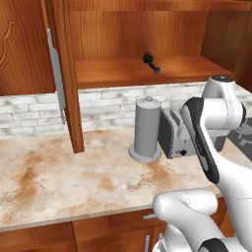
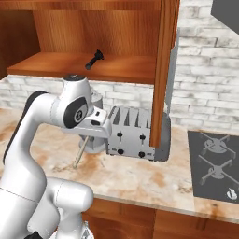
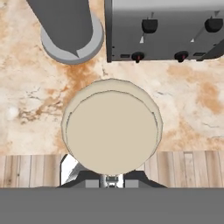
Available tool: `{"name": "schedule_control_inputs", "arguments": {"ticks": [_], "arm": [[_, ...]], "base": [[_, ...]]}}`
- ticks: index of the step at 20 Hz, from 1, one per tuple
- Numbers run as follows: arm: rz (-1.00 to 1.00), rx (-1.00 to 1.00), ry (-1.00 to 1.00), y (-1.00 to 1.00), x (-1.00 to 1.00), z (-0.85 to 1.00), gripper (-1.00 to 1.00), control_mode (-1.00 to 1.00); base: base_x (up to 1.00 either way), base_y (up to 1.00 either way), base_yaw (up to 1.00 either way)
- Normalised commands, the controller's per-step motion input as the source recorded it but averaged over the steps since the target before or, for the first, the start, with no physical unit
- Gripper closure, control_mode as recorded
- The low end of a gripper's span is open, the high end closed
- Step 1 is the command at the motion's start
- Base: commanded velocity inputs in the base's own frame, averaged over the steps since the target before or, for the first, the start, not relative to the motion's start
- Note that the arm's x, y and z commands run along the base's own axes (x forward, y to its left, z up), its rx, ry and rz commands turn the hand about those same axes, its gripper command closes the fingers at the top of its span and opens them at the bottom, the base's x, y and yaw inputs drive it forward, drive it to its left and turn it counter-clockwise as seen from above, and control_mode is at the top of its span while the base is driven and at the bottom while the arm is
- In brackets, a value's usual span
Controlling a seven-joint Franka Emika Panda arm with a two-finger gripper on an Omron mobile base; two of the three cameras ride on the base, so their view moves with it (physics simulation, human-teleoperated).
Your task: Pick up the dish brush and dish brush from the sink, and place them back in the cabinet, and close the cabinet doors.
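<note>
- Closest in, the gripper [image 3: 111, 181] is clamped tight on the cream dish brush [image 3: 111, 131], its round head facing the hand camera and its thin tan handle hanging below the hand in the right base view.
- Under it lies the marble counter [image 3: 188, 100].
- Further back stand a grey cylinder [image 1: 146, 129] and a toaster [image 2: 133, 133], side by side.
- Farthest, the black dish brush [image 1: 151, 62] lies on the cabinet [image 1: 123, 74] shelf, and a cabinet door [image 1: 66, 74] stands open edge-on.
</note>
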Motion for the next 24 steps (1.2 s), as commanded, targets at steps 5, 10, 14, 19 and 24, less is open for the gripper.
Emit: {"name": "schedule_control_inputs", "arguments": {"ticks": [5,10,14,19,24], "arm": [[0.00,0.00,-0.16,0.00,0.00,0.56,1.00,-1.00],[0.00,0.00,-0.05,0.00,0.14,0.61,1.00,-1.00],[0.00,0.00,-0.05,0.00,0.35,0.65,1.00,-1.00],[-0.03,0.00,0.00,0.00,0.56,0.49,1.00,-1.00],[0.00,0.00,0.00,-0.02,0.56,0.45,1.00,-1.00]], "base": [[0.00,0.00,0.00],[0.00,0.00,0.00],[0.00,0.00,0.00],[0.00,0.00,0.00],[0.00,0.00,0.00]]}}
